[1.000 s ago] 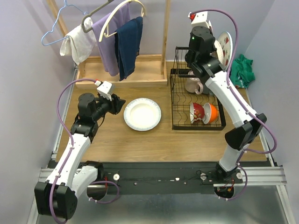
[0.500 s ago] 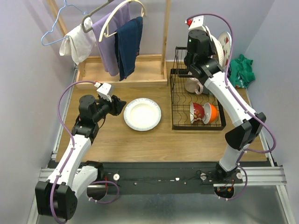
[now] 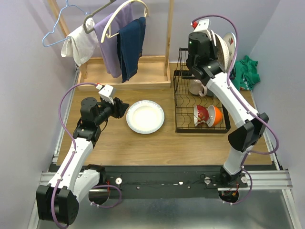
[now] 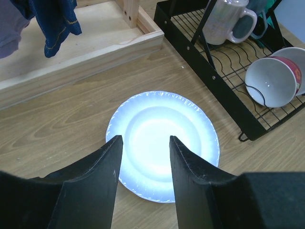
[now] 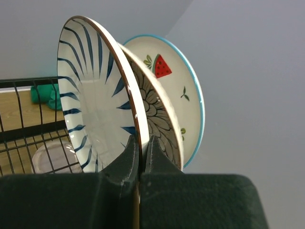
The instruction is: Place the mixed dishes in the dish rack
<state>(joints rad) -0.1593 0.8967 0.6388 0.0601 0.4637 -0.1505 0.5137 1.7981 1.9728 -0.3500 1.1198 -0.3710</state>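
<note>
- Dish rack = black wire box on the table; all places below are given vs it
- R gripper: jaws pinched nearly together on the rim of the striped plate, so a firm edge grip
- Striped plate is held on edge, upright w/ a slight lean, over the rack's back upper part; can't tell if its lower rim sits in a slot
- Dark-flower plate stands right behind it, looks to be touching; the watermelon plate, blue rim, is the rearmost of the three, at the rack's back
- L gripper: jaws apart about halfway, nothing between them, hovering above the white plate
- White plate lies flat on the table just left of the rack, not touching it
- Mug, pale, handle to the side, sits inside the rack on the lower tier, toward the back
- Red bowl and orange bowl are tipped on edge side by side in the rack's front part, touching
</note>
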